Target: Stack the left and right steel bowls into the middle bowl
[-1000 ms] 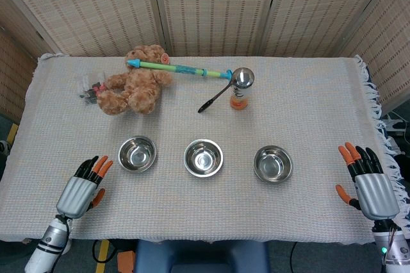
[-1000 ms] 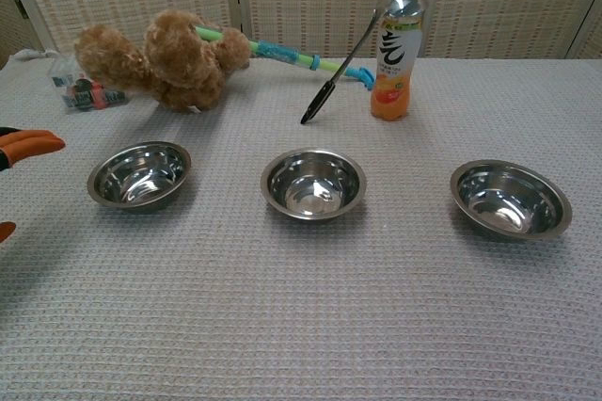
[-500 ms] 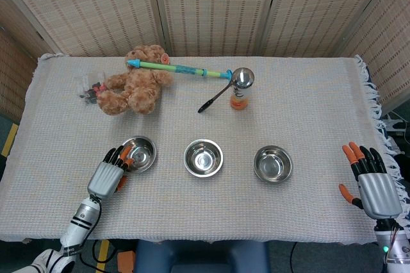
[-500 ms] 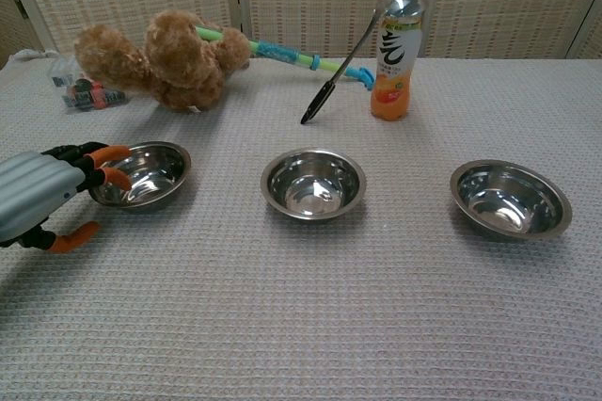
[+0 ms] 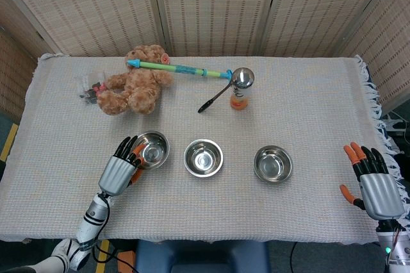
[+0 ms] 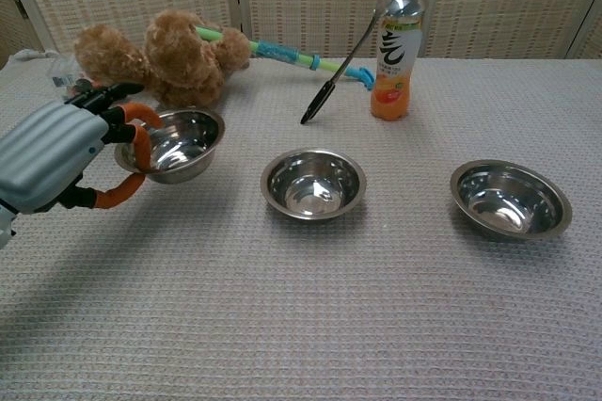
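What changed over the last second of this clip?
The left hand reached in, gripped the left bowl by its rim, lifted it and carried it toward the middle bowl. The right hand drew back slightly, open. The right bowl and clutter stayed put.

left hand (image 6: 56, 154): has swept in from the tabletop's left edge and now grips the left bowl's rim
left bowl (image 6: 179, 143): lifted off the tabletop, tilted, carried nearer the middle bowl (image 6: 312, 184)
right hand (image 5: 377, 186): drawn back slightly
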You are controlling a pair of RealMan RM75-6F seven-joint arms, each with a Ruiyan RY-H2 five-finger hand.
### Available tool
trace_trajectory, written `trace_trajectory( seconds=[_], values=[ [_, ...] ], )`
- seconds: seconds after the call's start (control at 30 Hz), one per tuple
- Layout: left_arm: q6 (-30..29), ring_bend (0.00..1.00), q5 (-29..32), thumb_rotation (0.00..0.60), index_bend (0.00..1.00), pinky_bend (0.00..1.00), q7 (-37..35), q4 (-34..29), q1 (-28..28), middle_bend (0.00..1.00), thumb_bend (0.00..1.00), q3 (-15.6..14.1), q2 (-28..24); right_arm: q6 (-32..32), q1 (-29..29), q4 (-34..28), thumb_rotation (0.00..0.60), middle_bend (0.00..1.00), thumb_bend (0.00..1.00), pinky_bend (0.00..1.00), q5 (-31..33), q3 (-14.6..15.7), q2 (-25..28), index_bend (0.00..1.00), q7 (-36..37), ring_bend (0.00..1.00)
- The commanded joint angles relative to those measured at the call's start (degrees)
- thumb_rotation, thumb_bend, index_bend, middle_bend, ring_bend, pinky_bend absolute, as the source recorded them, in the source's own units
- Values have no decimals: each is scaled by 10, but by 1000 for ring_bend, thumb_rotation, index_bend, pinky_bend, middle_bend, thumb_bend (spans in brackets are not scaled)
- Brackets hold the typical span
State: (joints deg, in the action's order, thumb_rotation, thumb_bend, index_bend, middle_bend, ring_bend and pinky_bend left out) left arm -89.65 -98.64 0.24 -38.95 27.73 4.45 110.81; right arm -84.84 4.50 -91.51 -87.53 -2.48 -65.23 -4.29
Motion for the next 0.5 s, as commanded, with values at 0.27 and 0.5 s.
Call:
trace_trajectory(
  seconds=[0.27,0.5],
  values=[
    [50,53,-18,600,805,131,76,-101,66,243,439,-4,30,-10,-5,-6,600,0,194,0,-1,-2,11,0,21,0],
    [115,53,-1,600,773,131,106,-79,111,240,439,11,73,-6,-6,-6,600,0,194,0,10,-6,20,0,36,0]
  ],
)
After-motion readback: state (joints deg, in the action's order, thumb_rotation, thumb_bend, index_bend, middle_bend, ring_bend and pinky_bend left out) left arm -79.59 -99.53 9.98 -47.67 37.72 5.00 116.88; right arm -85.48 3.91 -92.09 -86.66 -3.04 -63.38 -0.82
